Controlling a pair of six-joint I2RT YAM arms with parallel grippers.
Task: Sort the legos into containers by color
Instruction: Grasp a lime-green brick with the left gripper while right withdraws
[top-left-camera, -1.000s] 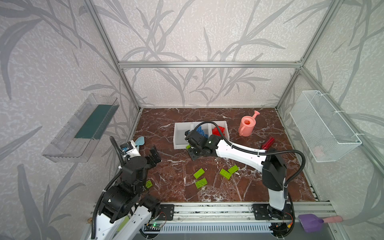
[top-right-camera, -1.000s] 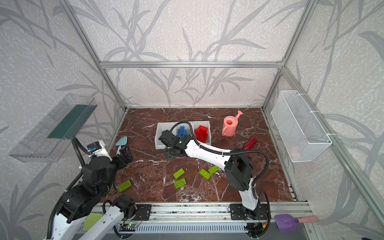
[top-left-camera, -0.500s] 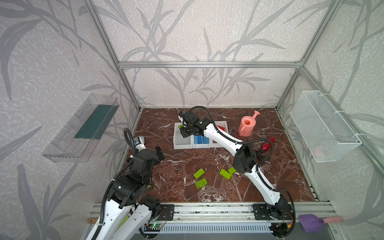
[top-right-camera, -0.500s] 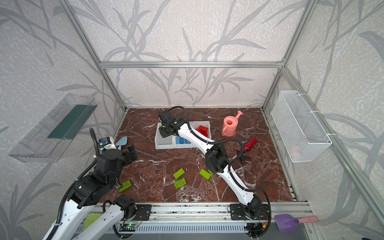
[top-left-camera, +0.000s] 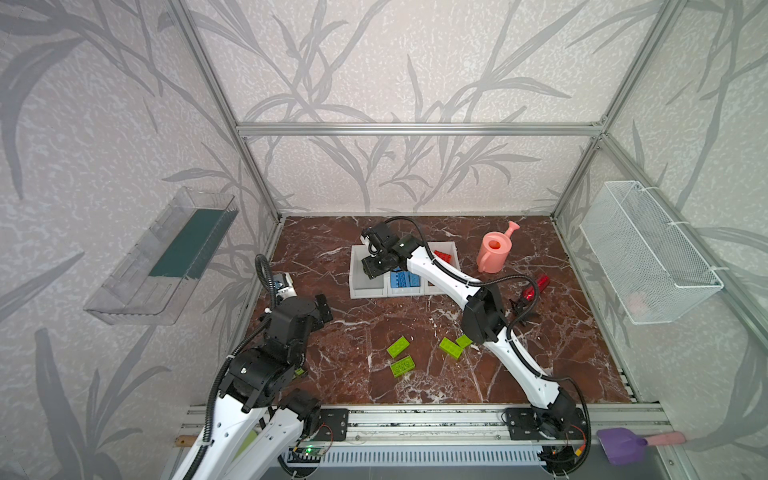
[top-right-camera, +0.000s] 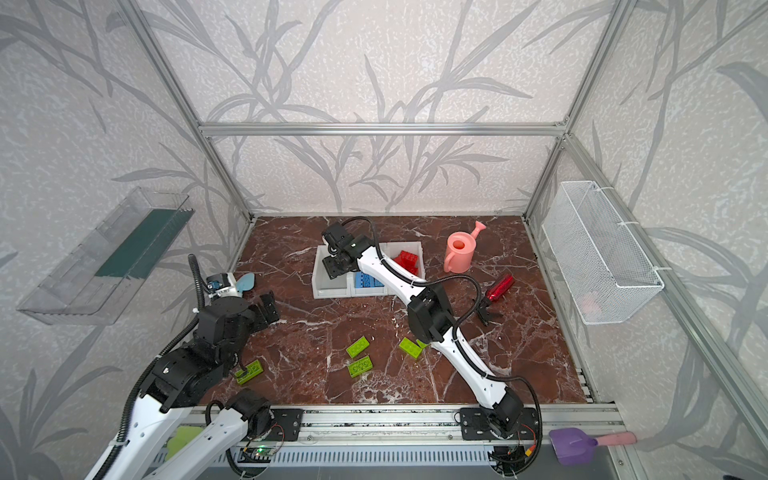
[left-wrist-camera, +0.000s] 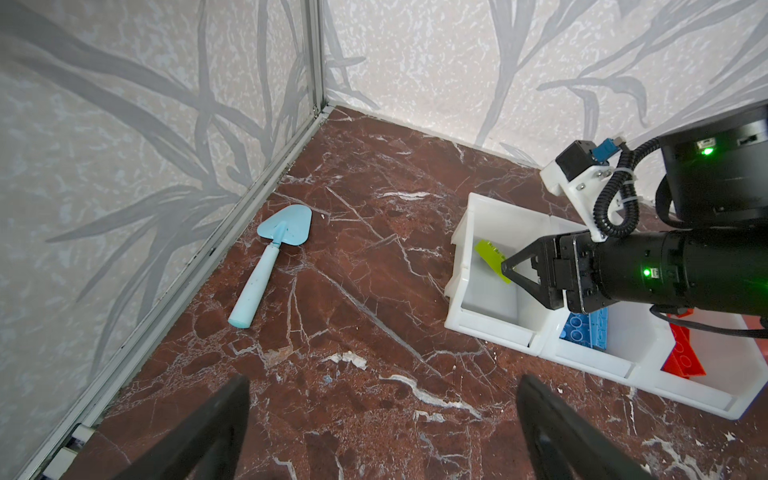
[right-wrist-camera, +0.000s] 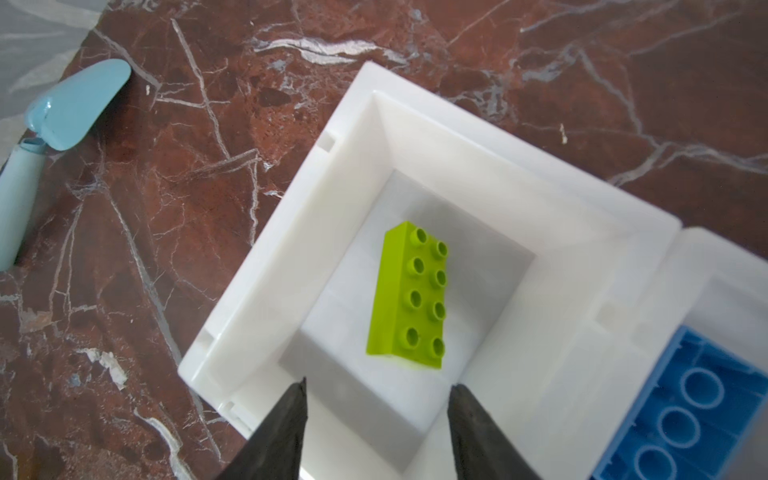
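1. The right gripper (right-wrist-camera: 379, 384) is held above the left-end bin (right-wrist-camera: 291, 232); its jaws are partly parted and nothing is gripped.
2. A green brick (right-wrist-camera: 409, 299) is seen inside that bin, clear of the fingers.
3. Blue bricks (top-left-camera: 405, 279) are held in the middle bin (top-left-camera: 405, 291), and red bricks (top-left-camera: 444, 257) in the right-end bin (top-left-camera: 455, 252).
4. Other green bricks (top-left-camera: 397, 347) are left on the floor (top-left-camera: 540, 353).
5. The left gripper (left-wrist-camera: 380, 384) is spread wide and is empty.

Right arm (top-left-camera: 440, 272) across containers (top-left-camera: 365, 291), open floor (top-left-camera: 316, 249) leftward
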